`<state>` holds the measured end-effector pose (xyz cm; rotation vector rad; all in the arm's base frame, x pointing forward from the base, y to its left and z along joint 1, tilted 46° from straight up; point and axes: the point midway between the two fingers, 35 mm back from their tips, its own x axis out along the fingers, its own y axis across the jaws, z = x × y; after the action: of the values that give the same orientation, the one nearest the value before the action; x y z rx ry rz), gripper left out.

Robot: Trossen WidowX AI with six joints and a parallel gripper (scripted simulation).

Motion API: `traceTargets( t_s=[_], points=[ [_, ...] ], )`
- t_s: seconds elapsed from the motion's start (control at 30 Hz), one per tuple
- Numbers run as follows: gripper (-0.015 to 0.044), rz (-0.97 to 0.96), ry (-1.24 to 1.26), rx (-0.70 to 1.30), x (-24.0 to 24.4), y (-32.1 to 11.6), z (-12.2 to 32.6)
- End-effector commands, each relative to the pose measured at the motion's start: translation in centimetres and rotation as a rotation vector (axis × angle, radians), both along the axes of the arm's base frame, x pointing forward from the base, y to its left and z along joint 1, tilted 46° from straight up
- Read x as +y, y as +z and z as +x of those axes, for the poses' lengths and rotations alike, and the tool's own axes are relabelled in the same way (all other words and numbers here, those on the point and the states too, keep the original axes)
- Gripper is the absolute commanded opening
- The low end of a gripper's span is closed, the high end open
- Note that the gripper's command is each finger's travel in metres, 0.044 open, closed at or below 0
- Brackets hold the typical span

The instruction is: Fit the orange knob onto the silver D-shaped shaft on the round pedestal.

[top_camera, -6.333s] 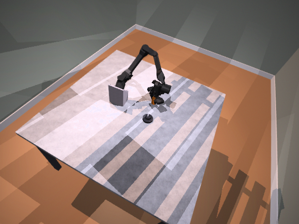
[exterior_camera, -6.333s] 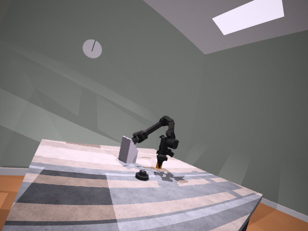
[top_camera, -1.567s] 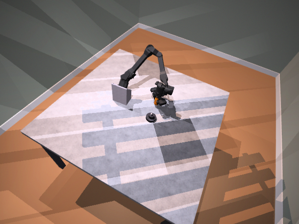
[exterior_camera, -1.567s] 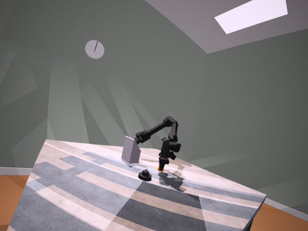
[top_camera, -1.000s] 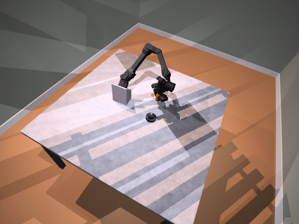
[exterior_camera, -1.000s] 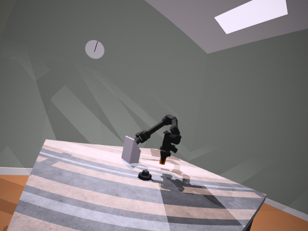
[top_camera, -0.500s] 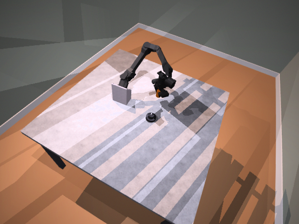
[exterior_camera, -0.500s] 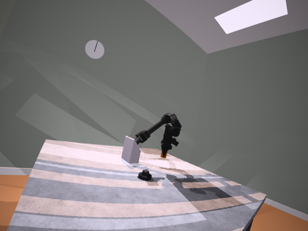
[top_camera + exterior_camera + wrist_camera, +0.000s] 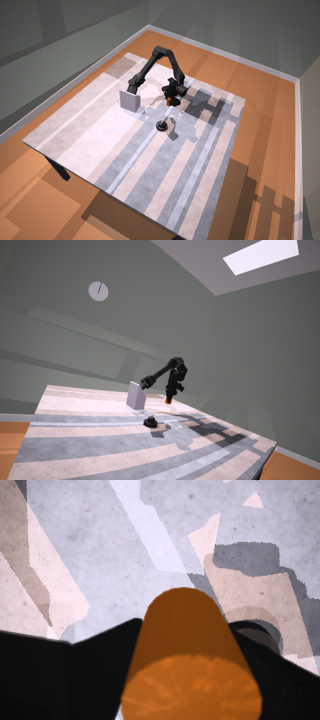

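Observation:
The orange knob [image 9: 168, 102] [image 9: 166, 402] [image 9: 185, 630] is held upright between the fingers of my gripper [image 9: 170, 101] [image 9: 168, 400] [image 9: 183, 633], which is shut on it. The knob hangs clear above the table, beyond the pedestal as the top camera looks at it. The black round pedestal [image 9: 162, 127] [image 9: 149, 423] stands on the table with the small silver shaft [image 9: 161, 122] [image 9: 151, 416] upright at its centre. In the wrist view, part of a dark round shape, likely the pedestal, shows behind the right finger. The knob's underside hole and the shaft's flat side are hidden or too small to tell.
A pale upright block [image 9: 128, 101] [image 9: 135, 397] stands by the arm's base, to the left of the gripper in the top and exterior views. The table [image 9: 85, 144] [image 9: 77, 449] carries striped light and the arm's shadow.

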<state>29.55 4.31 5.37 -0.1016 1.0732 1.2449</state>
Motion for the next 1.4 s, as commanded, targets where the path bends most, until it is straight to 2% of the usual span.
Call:
traceTargets(
  t_s=[0.0, 1.17, 1.37],
  points=[
    [0.0, -0.006, -0.001, -0.013, -0.9, -1.1, 0.6],
    [0.0, -0.008, 0.0, -0.014, -5.2, -11.4, 1.3],
    [0.0, -0.007, -0.001, -0.014, -5.3, -11.8, 1.2]
  ],
)
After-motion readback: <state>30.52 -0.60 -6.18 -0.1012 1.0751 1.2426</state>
